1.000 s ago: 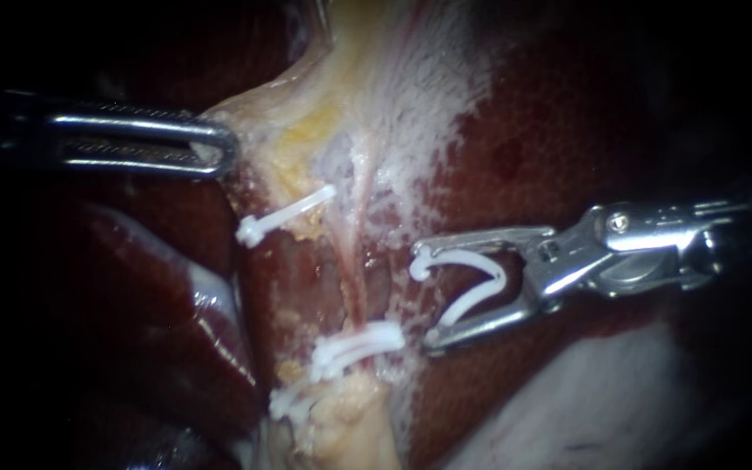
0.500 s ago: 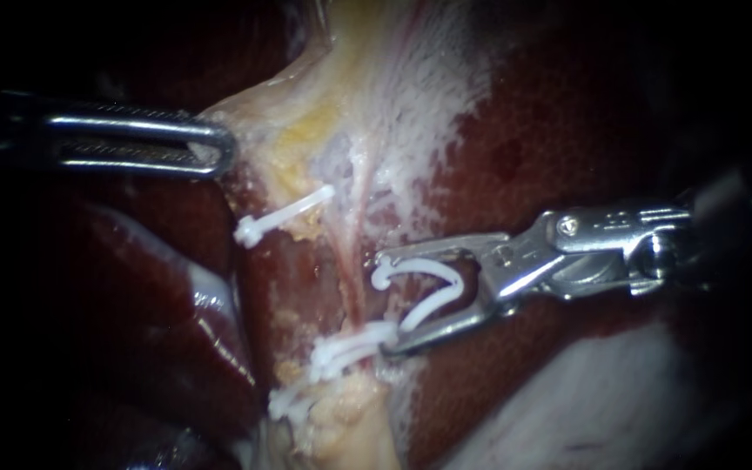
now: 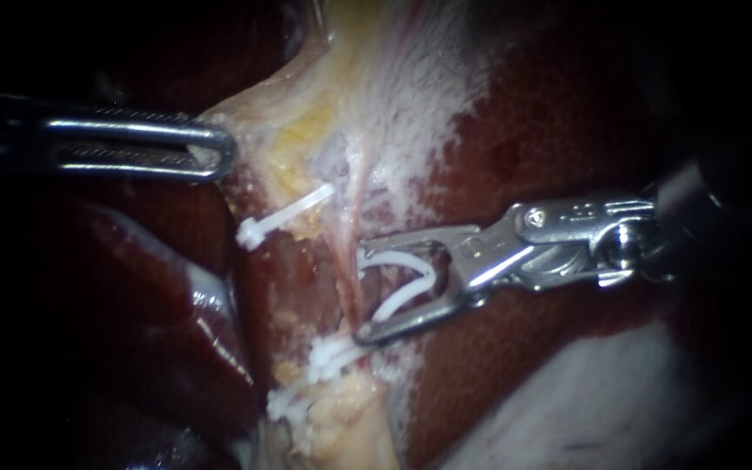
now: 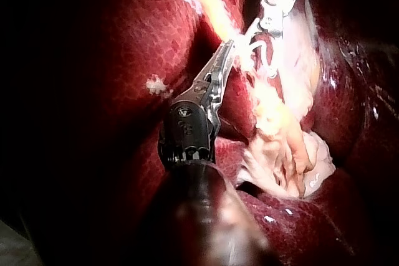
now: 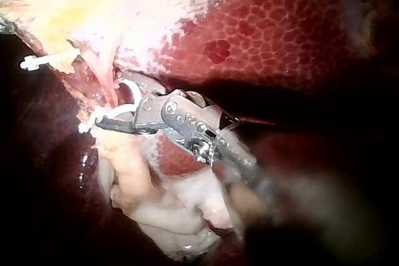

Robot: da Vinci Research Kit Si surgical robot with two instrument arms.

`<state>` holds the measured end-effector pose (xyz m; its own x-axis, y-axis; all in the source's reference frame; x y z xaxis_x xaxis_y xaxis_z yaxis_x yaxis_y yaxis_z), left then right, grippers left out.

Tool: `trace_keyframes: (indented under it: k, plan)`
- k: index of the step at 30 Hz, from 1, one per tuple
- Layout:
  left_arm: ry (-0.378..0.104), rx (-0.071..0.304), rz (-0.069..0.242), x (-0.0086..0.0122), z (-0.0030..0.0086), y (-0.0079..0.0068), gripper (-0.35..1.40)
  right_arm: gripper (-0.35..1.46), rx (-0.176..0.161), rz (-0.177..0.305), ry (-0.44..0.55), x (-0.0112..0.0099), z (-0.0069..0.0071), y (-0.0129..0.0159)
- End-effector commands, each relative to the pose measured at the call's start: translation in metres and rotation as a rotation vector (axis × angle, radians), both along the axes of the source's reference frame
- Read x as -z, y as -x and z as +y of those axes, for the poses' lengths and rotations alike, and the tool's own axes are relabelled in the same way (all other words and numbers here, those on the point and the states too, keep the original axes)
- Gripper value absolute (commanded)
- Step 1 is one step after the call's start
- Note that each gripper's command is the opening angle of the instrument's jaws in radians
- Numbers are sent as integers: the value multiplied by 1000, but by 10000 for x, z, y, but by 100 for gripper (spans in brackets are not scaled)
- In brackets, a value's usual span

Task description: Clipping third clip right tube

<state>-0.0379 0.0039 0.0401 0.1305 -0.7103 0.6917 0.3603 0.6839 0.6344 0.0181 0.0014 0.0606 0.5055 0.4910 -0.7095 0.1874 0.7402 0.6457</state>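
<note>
With my left instrument (image 3: 219, 153), jaws clamped on the pale tissue (image 3: 258, 126) beside the right tube (image 3: 352, 235), I am stretching it taut, while my right instrument (image 3: 361, 296) is holding the open clip (image 3: 404, 280) between wide jaws, tips reaching that tube

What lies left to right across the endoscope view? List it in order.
the left instrument, holding pale tissue → closed clip → right instrument, carrying an open clip
</note>
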Motion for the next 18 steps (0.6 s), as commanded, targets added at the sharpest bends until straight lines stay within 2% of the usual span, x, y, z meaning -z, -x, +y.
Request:
trace_keyframes:
  k: [1,9,18]
  plan:
    - [0,0,0,0,0,0,-35,57,6,4,2,-1,0,-2]
    - [0,0,0,1,0,0,-35,57,-12,19,-22,-2,1,-15]
    - [0,1,0,1,0,0,-35,53,-9,55,-95,0,0,-17]
